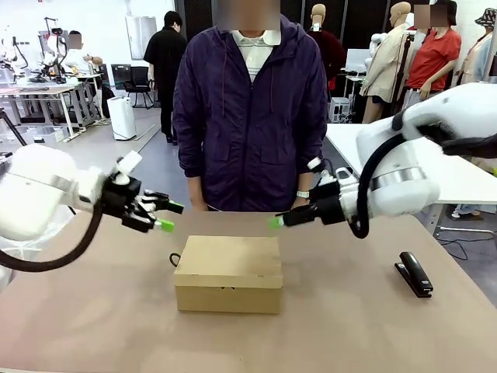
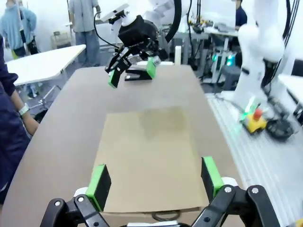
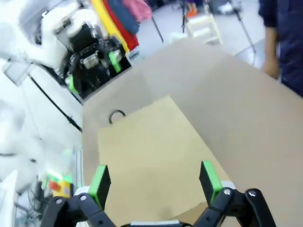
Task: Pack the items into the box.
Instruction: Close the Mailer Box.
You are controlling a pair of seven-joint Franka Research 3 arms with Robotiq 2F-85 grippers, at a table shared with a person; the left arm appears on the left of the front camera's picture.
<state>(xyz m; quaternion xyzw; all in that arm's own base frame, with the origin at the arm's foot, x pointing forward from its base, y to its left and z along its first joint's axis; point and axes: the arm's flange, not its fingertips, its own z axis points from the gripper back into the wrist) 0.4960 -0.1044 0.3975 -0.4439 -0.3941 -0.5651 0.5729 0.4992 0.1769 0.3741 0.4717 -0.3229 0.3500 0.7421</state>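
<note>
The brown counter (image 1: 373,326) is spread across the lower half of the front view, and a person in a dark purple jacket (image 1: 250,116) is seen standing at its far edge, in the upper middle of the frame.

The box (image 1: 228,273) is placed at the centre of the frame, its flap lid shut. In the left wrist view the box (image 2: 149,156) is seen in the lower middle of the picture; in the right wrist view the box (image 3: 151,161) takes up the lower centre.

The left gripper (image 1: 164,215) is held above the counter at middle left of the front view, up and to the left of the box, with its green-padded jaws spread apart and nothing between them. The right gripper (image 1: 279,221) is held at middle right, just above the far right corner of the box, and its jaws are likewise parted and empty. No contact with the box is made by either one.

A black stapler (image 1: 413,273) is laid on the counter at lower right, well apart from the box.

A small black loop (image 1: 175,259) is seen at the box's left end. The loop (image 3: 116,116) also appears at the box's far corner in the right wrist view. It is attached to the box.
</note>
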